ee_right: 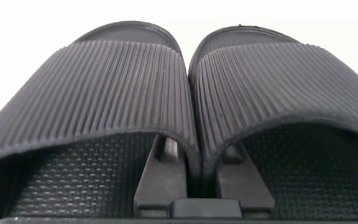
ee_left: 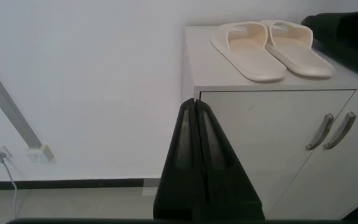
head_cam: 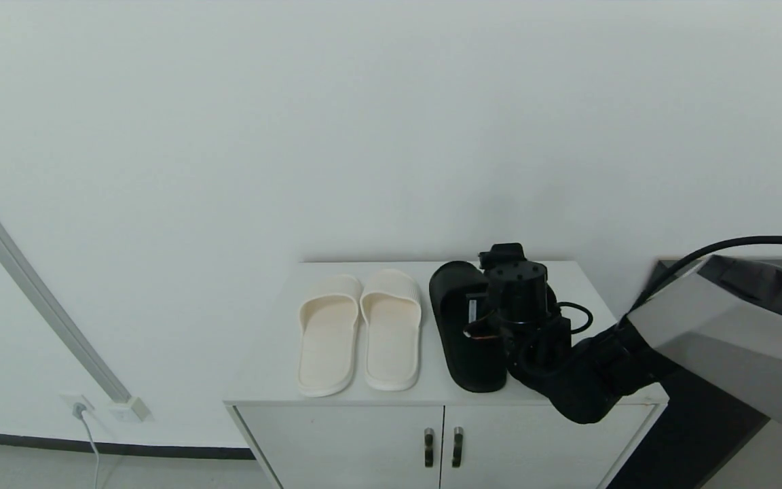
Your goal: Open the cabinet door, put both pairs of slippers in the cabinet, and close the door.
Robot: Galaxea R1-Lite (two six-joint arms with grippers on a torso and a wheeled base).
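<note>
**Right gripper pinching the black slippers on the cabinet top**

The right gripper (ee_right: 197, 149) is pushed in under the ribbed straps of the black slippers (head_cam: 467, 326), one finger (ee_right: 161, 163) inside each slipper. The two adjoining inner side walls stand between the fingers, which are pressed in on them, so the pair is pinched together at its middle. Both black slippers lie flat, side by side and touching, toward the right of the cabinet top (head_cam: 275, 353). In the head view the right wrist sits over them and hides most of the right-hand slipper.

Just to the left of the black pair, apart from it, the cream slippers (head_cam: 392, 333) lie side by side on the same top, toes toward the wall and heels near the front edge.

The left gripper (ee_left: 194, 155) has its fingers pressed together with nothing between them. It hangs low in front of the cabinet's left front corner, below the level of the top, apart from both pairs.

Beneath the slippers the two cabinet doors (head_cam: 337, 448) are shut, their two upright handles (head_cam: 442, 447) close together at the centre seam.

On the wall left of the cabinet a grey strip (head_cam: 31, 285) runs slanting down to a socket (head_cam: 79, 405) with a cable plugged in.
</note>
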